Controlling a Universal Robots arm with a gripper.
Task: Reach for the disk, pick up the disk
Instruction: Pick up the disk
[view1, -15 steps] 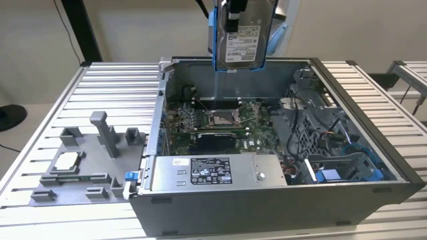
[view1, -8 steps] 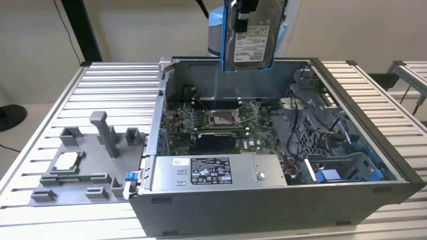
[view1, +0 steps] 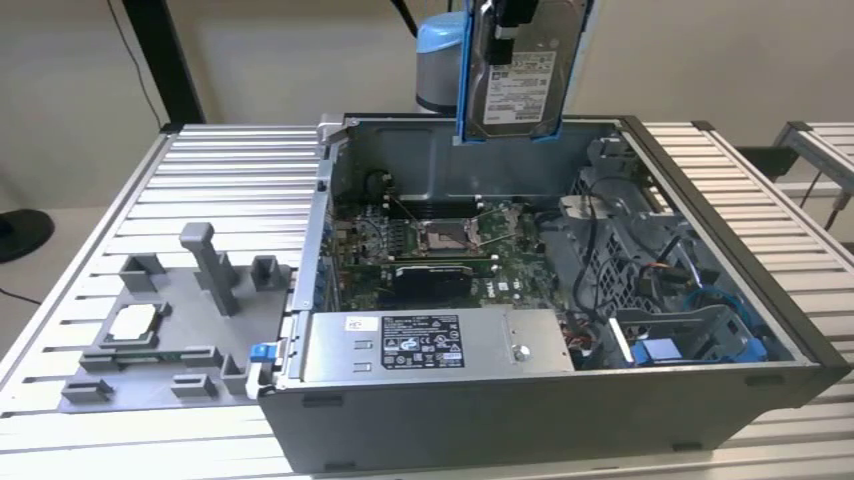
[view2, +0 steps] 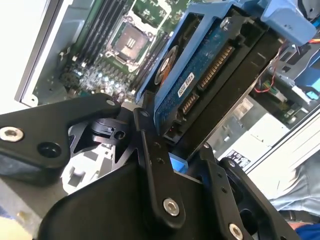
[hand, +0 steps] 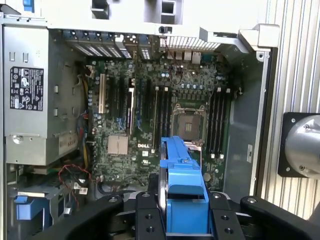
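On the exterior view's left, well off to the side of the gripper (view1: 511, 25), a grey fixture (view1: 167, 335) sits on the slatted table (view1: 227, 180). Further right stands the open computer case (view1: 534, 410), with its motherboard (view1: 514, 230) lying below the gripper. The gripper's fingers (hand: 146, 215) are clamped on the disk (view1: 518, 80), which hangs upright between them, held clear above the case, with blue rails (hand: 181, 170) along its edges.
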